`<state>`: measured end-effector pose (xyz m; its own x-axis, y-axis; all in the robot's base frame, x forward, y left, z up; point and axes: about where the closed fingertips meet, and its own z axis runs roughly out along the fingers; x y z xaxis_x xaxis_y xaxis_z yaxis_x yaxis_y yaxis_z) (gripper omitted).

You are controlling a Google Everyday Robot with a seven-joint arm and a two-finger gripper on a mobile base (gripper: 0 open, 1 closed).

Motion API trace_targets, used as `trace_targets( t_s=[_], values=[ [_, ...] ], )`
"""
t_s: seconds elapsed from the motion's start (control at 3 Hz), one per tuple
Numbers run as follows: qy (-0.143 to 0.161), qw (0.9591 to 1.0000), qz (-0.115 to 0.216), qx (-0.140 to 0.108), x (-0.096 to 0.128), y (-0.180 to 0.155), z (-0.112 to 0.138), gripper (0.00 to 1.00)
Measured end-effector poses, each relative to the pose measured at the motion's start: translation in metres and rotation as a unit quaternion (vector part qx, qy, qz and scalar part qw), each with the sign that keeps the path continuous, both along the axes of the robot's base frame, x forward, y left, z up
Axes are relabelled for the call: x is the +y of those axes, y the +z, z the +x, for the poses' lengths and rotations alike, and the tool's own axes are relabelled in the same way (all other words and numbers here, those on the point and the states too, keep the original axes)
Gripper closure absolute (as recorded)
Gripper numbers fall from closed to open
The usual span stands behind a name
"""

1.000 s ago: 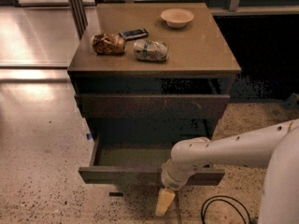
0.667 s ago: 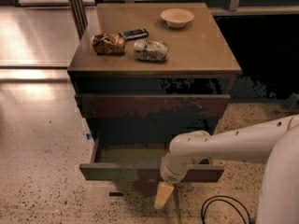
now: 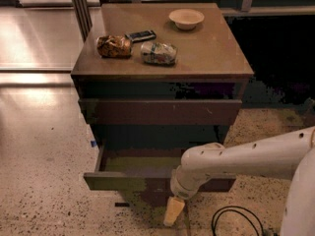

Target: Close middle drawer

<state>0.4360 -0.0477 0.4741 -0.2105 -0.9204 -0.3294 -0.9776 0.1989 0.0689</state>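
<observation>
Camera view. The middle drawer [image 3: 123,180] stands pulled well out of the cabinet [image 3: 211,58], its olive floor exposed beneath the reddish-brown drawer front [image 3: 160,111]. The gripper [image 3: 173,211] points downward just before the open drawer's lower edge, right of centre. Its opening cannot be told, but it holds nothing.

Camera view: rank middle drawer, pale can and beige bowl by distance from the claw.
Claw, low at bottom centre.
1. Open dark-brown wooden middle drawer, just behind it.
2. Crumpled pale can, centre of brown cabinet top.
3. Shallow beige bowl, its rear.
</observation>
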Motion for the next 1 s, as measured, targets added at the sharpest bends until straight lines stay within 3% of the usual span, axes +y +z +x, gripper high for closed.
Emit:
trace_targets(
  t_s=[0.33,1.0],
  values=[
    [0.0,0.9999,0.011,0.004,0.006,-0.016,-0.027,0.0],
    [0.023,0.9994,0.021,0.017,0.032,-0.063,-0.037,0.0]
  ],
)
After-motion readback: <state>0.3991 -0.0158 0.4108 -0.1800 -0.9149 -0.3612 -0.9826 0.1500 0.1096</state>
